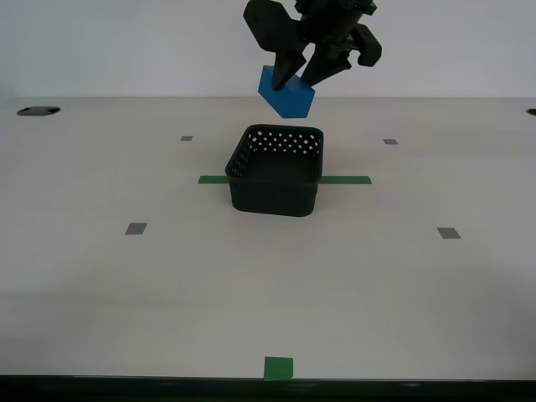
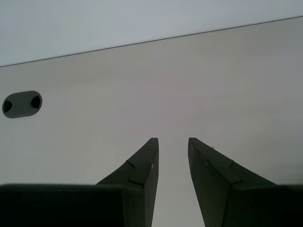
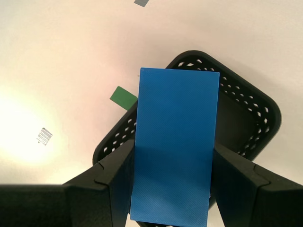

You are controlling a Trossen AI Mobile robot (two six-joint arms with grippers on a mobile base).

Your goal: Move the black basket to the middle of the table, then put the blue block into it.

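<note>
My first claw [image 1: 299, 71] holds the blue block [image 1: 286, 94] tight between its two fingers, up in the air just above the black basket [image 1: 276, 170]. The basket sits in the middle of the bench [image 1: 167, 285], over the green tape strip [image 1: 345, 179], ready to catch the block. My second claw [image 2: 173, 146] is a little open and holds nothing.

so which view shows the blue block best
The first wrist view: the blue block fills it, one broad face clear, clamped in my first gripper. The exterior view shows it smaller, tilted above the black basket. The second wrist view misses it.
</note>
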